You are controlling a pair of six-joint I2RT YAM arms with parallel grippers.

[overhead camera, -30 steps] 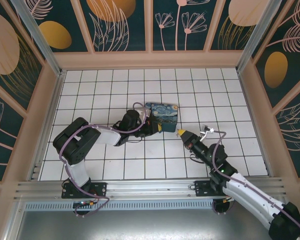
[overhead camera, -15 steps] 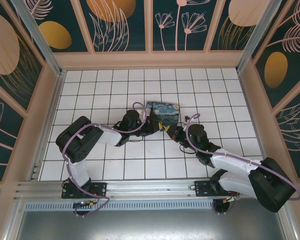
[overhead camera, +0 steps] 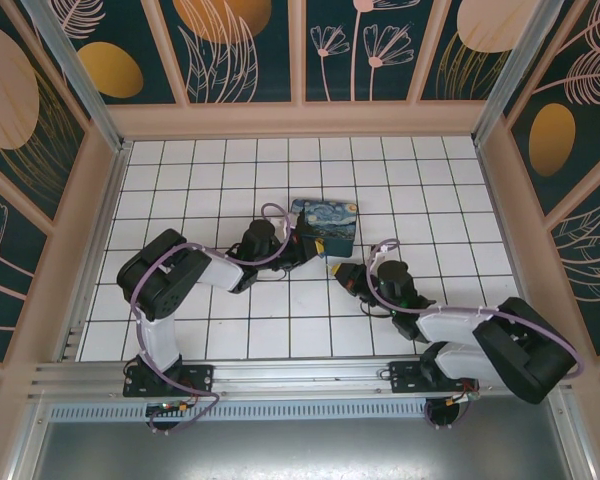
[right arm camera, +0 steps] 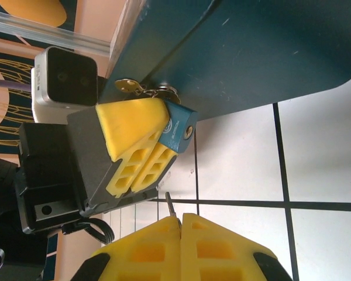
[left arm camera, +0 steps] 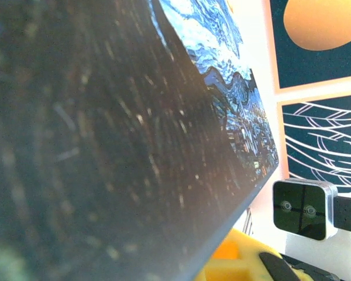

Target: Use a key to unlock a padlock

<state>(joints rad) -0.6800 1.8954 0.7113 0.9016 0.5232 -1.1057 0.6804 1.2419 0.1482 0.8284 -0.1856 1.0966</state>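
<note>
Padlock point(right arm camera: 178, 132) and painted box point(overhead camera: 325, 222) sit close to the middle of the white-tiled table point(overhead camera: 180, 180), well away from all four edges. The small blue lock hangs at the box's near side, on the face turned towards the arms. Seen from the right wrist, its silvery shackle is looped through a metal ring point(right arm camera: 131, 86) on the dark blue box wall, and its body juts out at a tilt just below. The left gripper point(right arm camera: 162, 140) has come in from the left, and its yellow fingers point(right arm camera: 131, 126) are clamped nearly together on the lock's body, one on each flat side. The right gripper point(right arm camera: 180, 221) lies low over the tiles just in front of the box's near side. Its two yellow pads are pressed tight together with the key point(right arm camera: 170, 205) pinched between them, and only a thin dark sliver pokes out past the tips. That sliver points towards the lock, and a gap of bare tile shows between them; they are not touching. From the left wrist, the box's dark side looms very close and blurred, with the swirling painted top running off towards the far wall.
</note>
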